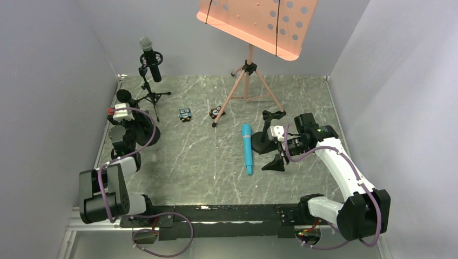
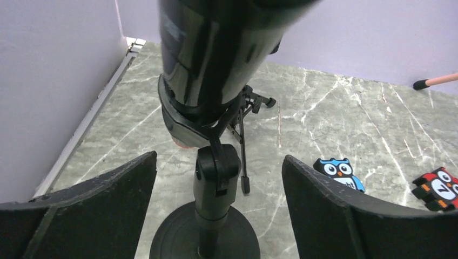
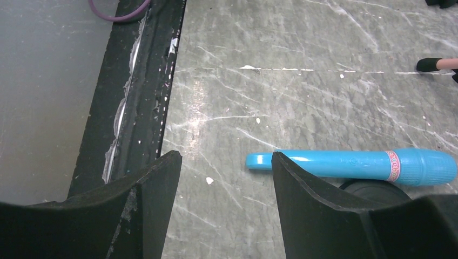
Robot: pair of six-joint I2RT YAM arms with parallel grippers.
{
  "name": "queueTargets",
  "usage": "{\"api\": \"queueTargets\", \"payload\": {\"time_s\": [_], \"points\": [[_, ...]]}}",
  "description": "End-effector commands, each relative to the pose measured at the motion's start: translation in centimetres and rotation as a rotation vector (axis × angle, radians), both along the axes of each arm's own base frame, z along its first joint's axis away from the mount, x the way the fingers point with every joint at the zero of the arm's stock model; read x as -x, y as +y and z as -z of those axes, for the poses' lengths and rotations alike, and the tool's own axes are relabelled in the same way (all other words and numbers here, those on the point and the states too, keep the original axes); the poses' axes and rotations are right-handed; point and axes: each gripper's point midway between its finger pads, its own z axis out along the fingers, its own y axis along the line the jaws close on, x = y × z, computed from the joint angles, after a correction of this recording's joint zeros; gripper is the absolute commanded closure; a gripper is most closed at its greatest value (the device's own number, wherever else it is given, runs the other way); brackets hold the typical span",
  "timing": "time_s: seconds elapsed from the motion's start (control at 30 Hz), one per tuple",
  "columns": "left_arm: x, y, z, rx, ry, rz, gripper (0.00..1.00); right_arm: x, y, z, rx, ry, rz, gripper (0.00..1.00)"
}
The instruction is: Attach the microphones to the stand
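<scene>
Turquoise microphone (image 1: 248, 149) lies flat, head toward the far wall (image 1: 216, 43), seemingly clear of the wide-spread right hand (image 3: 226, 162).

Blue owl (image 1: 185, 114), red owl (image 1: 216, 112) — pink music stand (image 1: 254, 21)

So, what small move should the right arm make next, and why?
Probably shift the open right jaws over the turquoise plastic stick microphone and lower them. It lies flat on the grey marbled table, mostly beside the jaws' gap, not yet gripped.

Overhead rear view of table (image 1: 189, 162); close wrist views, right sharing turquoise microphone (image 1: 247, 148)
</scene>
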Motion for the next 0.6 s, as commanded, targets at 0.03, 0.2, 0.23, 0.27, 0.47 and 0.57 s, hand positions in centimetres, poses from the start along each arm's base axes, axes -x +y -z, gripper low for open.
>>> {"api": "queueTargets", "payload": {"time_s": [0.03,0.2,0.23,0.27,0.47,0.57], "points": [[0.9,0.0,-0.8,0.097,0.038,-0.035,0.06,0.0,0.2,-1.5,-0.035,-0.066,-0.021,0.32],[2.7,0.4,-0.4,0.165,0.081,-0.098,0.01,-0.1,0.2,-1.6,-0.031,-0.063,-0.016,0.32],[3.1,0.4,-0.6,0.182,0.082,-0.110,0.01,-0.2,0.2,-1.6,-0.033,-0.062,-0.013,0.32],[3.6,0.4,-0.7,0.197,0.090,-0.121,0.01,-0.2,0.2,-1.7,-0.035,-0.062,-0.010,0.32],[7.9,0.0,-1.7,0.318,0.161,-0.198,0.01,-0.7,-0.5,-2.8,-0.053,-0.083,0.040,0.32],[9.8,-0.5,-2.7,0.355,0.176,-0.212,0.01,-1.4,-1.4,-3.9,-0.077,-0.095,0.098,0.31]]}}
